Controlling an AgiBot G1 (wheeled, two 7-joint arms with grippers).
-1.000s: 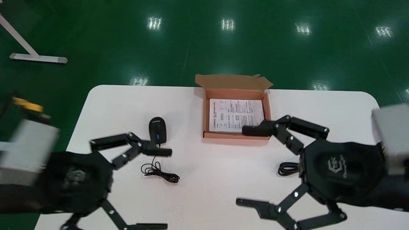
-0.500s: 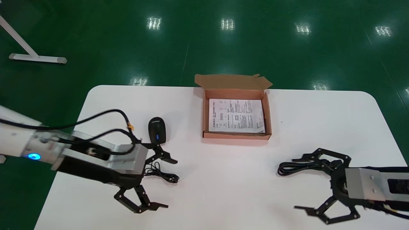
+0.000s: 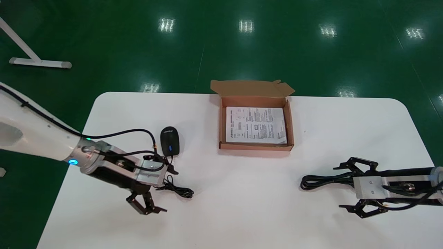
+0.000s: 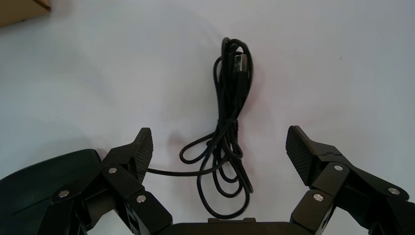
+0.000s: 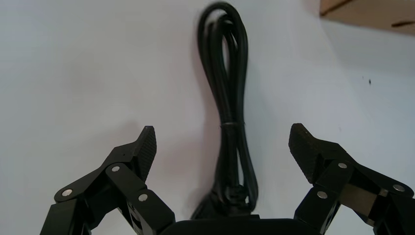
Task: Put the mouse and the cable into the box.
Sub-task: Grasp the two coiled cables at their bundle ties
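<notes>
While both arms reach low over the smooth white table (image 3: pixel 242 207), we see the left hand (image 3: pixel 168 189) spread wide around the thin, tangled cord (image 4: pixel 230 122) of the glossy black mouse (image 3: pixel 170 141), and the right hand (image 3: pixel 341 187) spread either side of the thicker looped cable (image 3: pixel 318 180). Between them, farther back, the open brown cardboard box (image 3: pixel 256 147) holds a printed leaflet (image 3: pixel 256 125). Shiny green floor (image 3: pixel 221 52) lies beyond.

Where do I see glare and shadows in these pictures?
Head view: lamp reflections glare on the green floor; the box throws a soft shadow on the table toward the robot. Left wrist view: faint shadow beside the mouse cord, under the open left gripper. Right wrist view: the same beside the cable, under the open right gripper.
</notes>
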